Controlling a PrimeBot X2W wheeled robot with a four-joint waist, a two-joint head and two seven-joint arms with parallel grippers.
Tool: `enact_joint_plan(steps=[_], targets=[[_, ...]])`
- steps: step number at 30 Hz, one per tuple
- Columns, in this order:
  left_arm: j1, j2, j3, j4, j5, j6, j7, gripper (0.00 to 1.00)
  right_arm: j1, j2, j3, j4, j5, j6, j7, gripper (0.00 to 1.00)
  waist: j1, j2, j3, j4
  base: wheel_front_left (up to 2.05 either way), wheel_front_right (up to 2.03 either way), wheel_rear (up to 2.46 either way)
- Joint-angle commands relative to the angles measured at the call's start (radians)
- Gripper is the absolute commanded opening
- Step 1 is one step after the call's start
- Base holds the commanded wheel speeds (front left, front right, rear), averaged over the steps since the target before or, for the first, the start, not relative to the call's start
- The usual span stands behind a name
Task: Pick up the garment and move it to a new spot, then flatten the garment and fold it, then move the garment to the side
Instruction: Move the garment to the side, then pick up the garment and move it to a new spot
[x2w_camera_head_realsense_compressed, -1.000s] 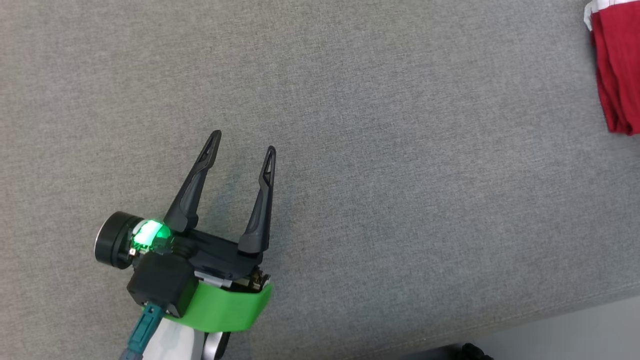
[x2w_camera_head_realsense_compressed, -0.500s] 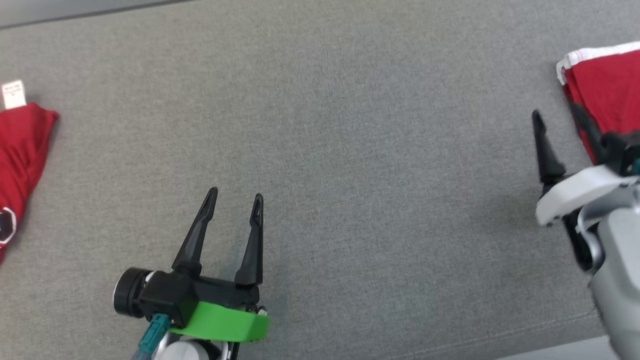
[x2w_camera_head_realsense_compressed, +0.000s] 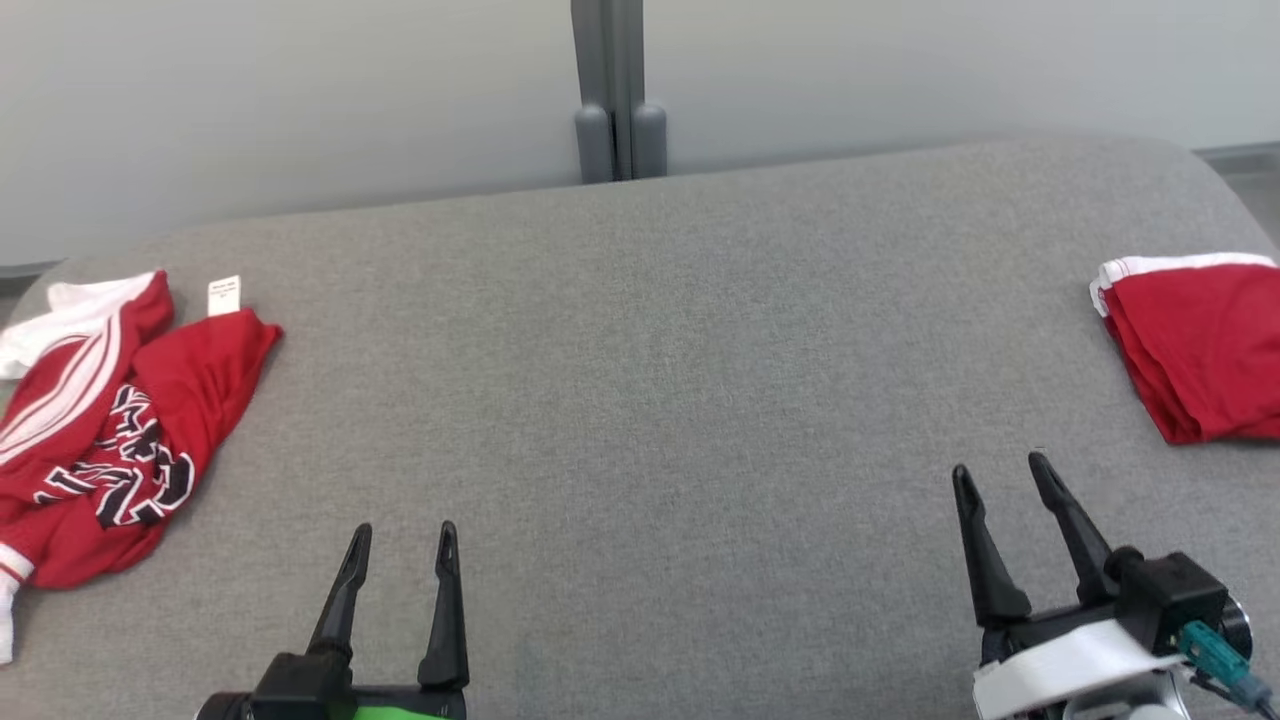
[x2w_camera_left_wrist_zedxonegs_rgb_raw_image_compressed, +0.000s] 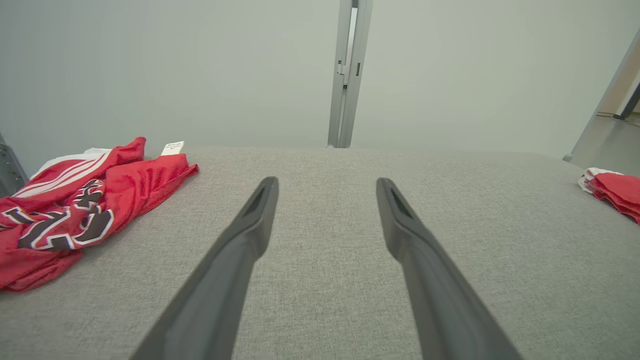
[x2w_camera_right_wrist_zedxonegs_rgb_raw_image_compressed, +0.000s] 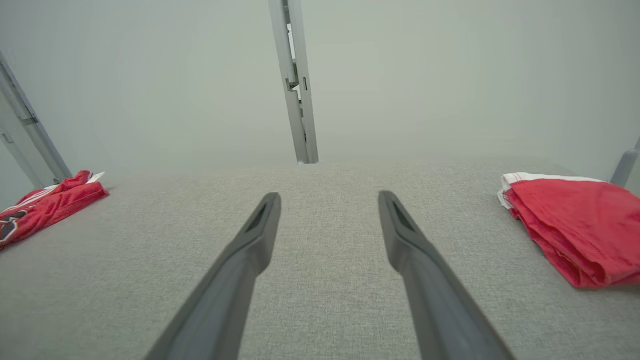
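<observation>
A folded red garment (x2w_camera_head_realsense_compressed: 1200, 350) with a white edge lies at the right side of the grey padded surface (x2w_camera_head_realsense_compressed: 640, 400); it also appears in the right wrist view (x2w_camera_right_wrist_zedxonegs_rgb_raw_image_compressed: 575, 230) and far right in the left wrist view (x2w_camera_left_wrist_zedxonegs_rgb_raw_image_compressed: 612, 187). My right gripper (x2w_camera_head_realsense_compressed: 1000, 465) stands open and empty, near and to the left of it, not touching; its fingers (x2w_camera_right_wrist_zedxonegs_rgb_raw_image_compressed: 328, 195) point at bare cushion. At the lower left my left gripper (x2w_camera_head_realsense_compressed: 404, 530) is open and empty too (x2w_camera_left_wrist_zedxonegs_rgb_raw_image_compressed: 326, 181). A crumpled red jersey (x2w_camera_head_realsense_compressed: 120, 430) with white stripes and dark lettering lies at the far left (x2w_camera_left_wrist_zedxonegs_rgb_raw_image_compressed: 75, 210) (x2w_camera_right_wrist_zedxonegs_rgb_raw_image_compressed: 45, 205).
A grey post (x2w_camera_head_realsense_compressed: 618, 90) stands against the pale wall behind the surface's far edge. The cushion's far right corner is rounded. A wide stretch of bare grey fabric runs between the two red cloths.
The head camera has tilted up, bringing the wall and both cloths into view. My right gripper has opened and drawn back from the folded garment's edge. The left gripper stays open.
</observation>
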Motion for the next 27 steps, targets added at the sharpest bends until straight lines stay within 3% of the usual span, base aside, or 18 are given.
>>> enact_joint_plan(steps=[1,11,27], targets=[[0.033,0.004,0.008,-0.011,0.012,0.005,0.001,1.00,0.040,0.001,0.002,-0.028,-0.005,-0.001,-0.002,1.00,0.0000,0.0000,-0.082,0.051,0.00,0.00,0.00],[0.132,0.004,0.028,-0.018,0.010,-0.012,0.001,1.00,0.134,0.011,-0.003,-0.068,0.011,-0.001,-0.002,1.00,0.0000,0.0000,-0.115,0.046,0.00,0.00,0.00],[0.094,0.004,0.018,-0.015,0.002,-0.009,0.001,1.00,0.117,0.012,0.004,-0.069,0.013,-0.001,-0.002,1.00,0.0000,0.0000,-0.105,0.039,0.00,0.00,0.00]])
